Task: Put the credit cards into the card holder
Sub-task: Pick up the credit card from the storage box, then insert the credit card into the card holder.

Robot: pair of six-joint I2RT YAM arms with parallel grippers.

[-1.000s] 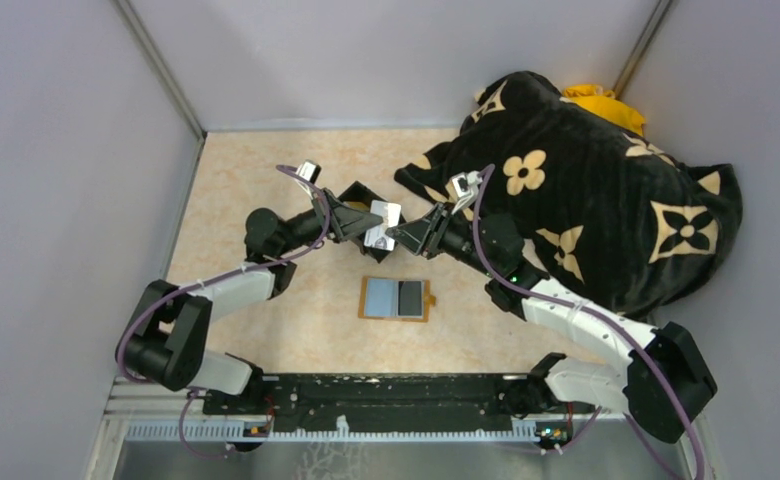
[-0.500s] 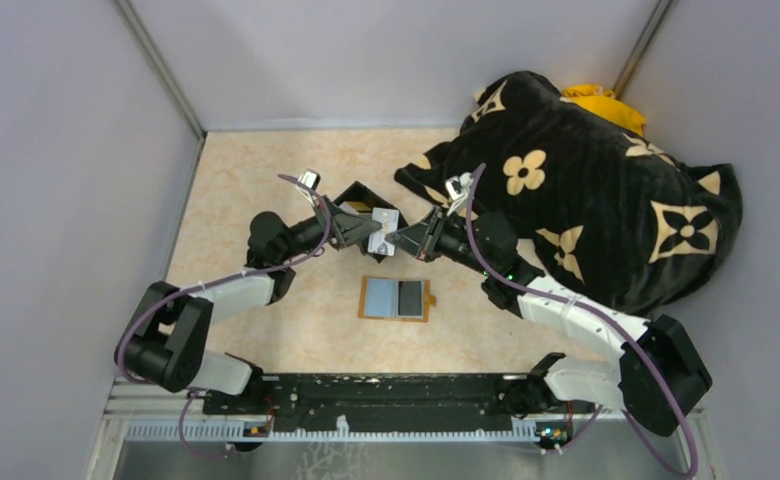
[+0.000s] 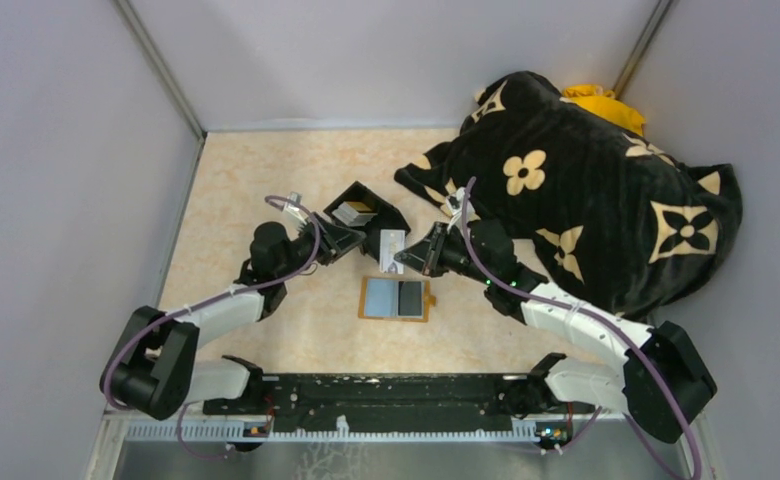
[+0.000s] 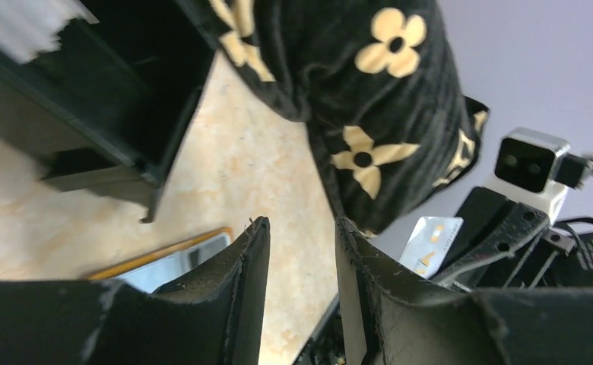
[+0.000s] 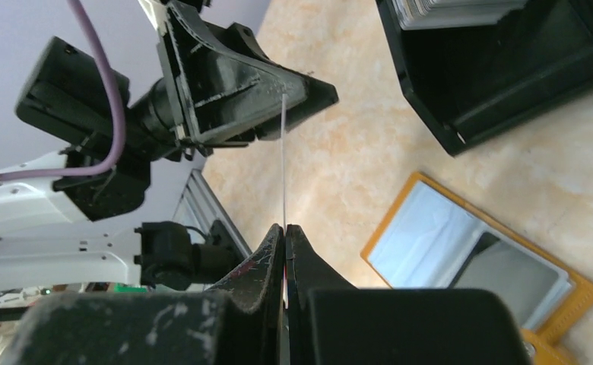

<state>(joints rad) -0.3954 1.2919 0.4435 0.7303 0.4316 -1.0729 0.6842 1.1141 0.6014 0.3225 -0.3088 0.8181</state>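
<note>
Pale grey-white card (image 3: 391,243) upright; orange-tan holder (image 3: 381,297) open flat

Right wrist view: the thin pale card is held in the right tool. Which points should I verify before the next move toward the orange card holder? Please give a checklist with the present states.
1. Grip: right tool shut on the pale grey-white plastic card: ok.
2. Release: left tool open, nothing between its jaws: ok.
3. Target: orange-tan bifold card holder lying open, pockets up: ok.
4. Alignment: card over a pocket: not ok; in the top view it sits beyond the holder's far edge.
5. Free pocket: cannot tell.
6. Path: black square open-topped box lies away from the holder: ok.
</note>
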